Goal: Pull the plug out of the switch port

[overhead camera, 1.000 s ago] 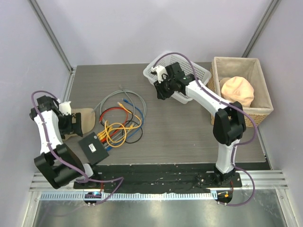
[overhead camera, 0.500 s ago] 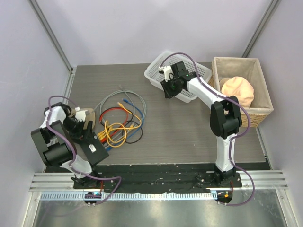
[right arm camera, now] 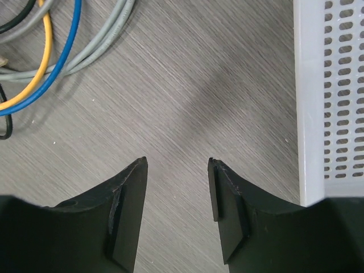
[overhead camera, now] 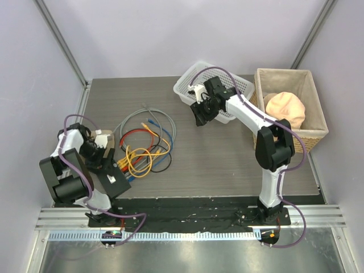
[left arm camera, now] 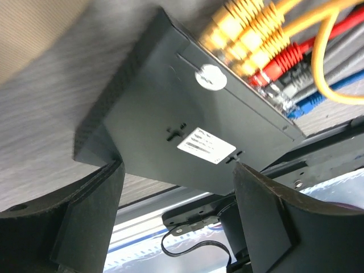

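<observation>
The dark wood-grain table (overhead camera: 227, 159) bore the small flat matte-black rectangular switch (overhead camera: 114, 177) at its near left corner. Well to the right of the switch and farther back stood the cloth-lined wicker basket (overhead camera: 284, 73). The white perforated plastic basket (overhead camera: 187, 88) sat back there too, less far across. A loose tangle of grey, red, yellow and blue cables (overhead camera: 145, 142) lay just beyond the switch and ran into it. The left gripper (left arm camera: 176, 170) hung over the switch's end away from the sockets, fingers spread; whether they touched it I cannot tell. The right gripper (right arm camera: 176, 165), well apart from the switch, was spread over bare table. Yellow plugs (left arm camera: 244, 34), a red plug (left arm camera: 284, 60) and a blue plug (left arm camera: 301, 105) sat along the switch's socket edge.
</observation>
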Robot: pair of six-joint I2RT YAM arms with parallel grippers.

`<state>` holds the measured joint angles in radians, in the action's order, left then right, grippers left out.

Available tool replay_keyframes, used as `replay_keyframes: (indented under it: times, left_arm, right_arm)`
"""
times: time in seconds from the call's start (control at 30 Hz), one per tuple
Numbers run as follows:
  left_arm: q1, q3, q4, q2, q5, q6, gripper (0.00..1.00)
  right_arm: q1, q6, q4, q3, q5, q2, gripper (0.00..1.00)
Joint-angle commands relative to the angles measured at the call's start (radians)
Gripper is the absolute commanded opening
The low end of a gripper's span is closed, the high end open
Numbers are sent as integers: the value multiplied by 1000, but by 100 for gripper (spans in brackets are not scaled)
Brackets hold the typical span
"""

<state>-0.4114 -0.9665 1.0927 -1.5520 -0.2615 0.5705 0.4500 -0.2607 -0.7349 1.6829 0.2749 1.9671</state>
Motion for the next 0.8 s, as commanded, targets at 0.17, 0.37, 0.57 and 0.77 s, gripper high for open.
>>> replay_keyframes:
  times: [0.17, 0.37, 0.57, 0.77]
  left_arm:
    - [0, 101, -19, 69, 7, 108, 88]
    - [2, 46, -22, -51, -71, 69, 89]
    - [17, -37, 2, -129, -175, 28, 87]
    - [91, -78, -7, -187, -223, -4, 87]
  right_arm:
    - [7, -15, 8, -25, 27, -100, 58]
    - [10, -9, 9, -63, 41, -120, 60]
    - [10, -15, 8, -83, 43, -132, 60]
    - [12, -28, 12, -106, 41, -149, 61]
